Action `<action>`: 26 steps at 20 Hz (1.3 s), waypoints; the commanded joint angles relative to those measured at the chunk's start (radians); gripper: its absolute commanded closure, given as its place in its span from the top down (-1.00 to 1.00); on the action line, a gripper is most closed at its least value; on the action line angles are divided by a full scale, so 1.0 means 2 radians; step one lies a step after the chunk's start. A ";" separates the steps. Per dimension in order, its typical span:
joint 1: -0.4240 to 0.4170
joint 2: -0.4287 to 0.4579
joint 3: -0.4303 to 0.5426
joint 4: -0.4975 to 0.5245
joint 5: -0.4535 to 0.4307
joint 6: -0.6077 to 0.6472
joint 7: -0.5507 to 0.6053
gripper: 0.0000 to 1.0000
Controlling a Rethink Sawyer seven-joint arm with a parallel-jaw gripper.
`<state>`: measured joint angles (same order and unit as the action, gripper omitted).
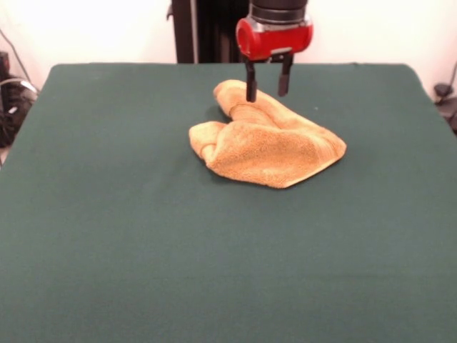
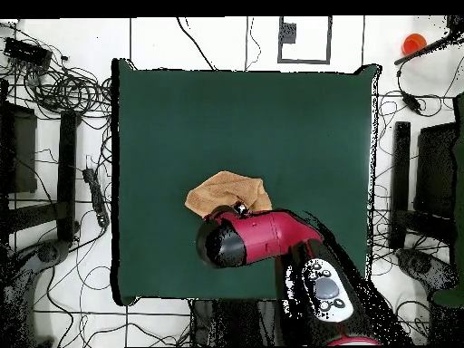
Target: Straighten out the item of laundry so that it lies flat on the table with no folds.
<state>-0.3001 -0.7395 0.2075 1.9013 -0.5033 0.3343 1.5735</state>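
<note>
The golden tan-orange towel (image 1: 268, 143) lies crumpled and folded over itself on the dark green table (image 1: 143, 236), a little beyond its middle. My gripper (image 1: 268, 91) hangs from the red wrist just above the towel's far folded end. Its two black fingers (image 1: 251, 84) stand apart, open and holding nothing. In the overhead view the towel (image 2: 227, 192) shows as a bunched patch on the table (image 2: 299, 118). The red and black arm (image 2: 263, 237) covers the towel's far edge and hides the gripper.
The black pedestal (image 1: 207, 28) stands behind the table's far edge. In the overhead view, cables (image 2: 63, 91) and dark equipment (image 2: 426, 181) lie on the floor round the table. Green cloth surrounds the towel on all sides.
</note>
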 commanded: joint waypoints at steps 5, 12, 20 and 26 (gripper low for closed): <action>0.030 0.005 -0.015 -0.032 -0.029 0.024 0.029 1.00; 0.029 0.010 -0.021 -0.036 -0.032 0.011 0.033 1.00; 0.036 0.030 -0.039 -0.029 -0.041 -0.031 0.052 1.00; 0.035 0.032 -0.034 -0.027 -0.032 -0.031 0.056 1.00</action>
<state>-0.2636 -0.7301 0.1157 1.8718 -0.5481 0.3292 1.5735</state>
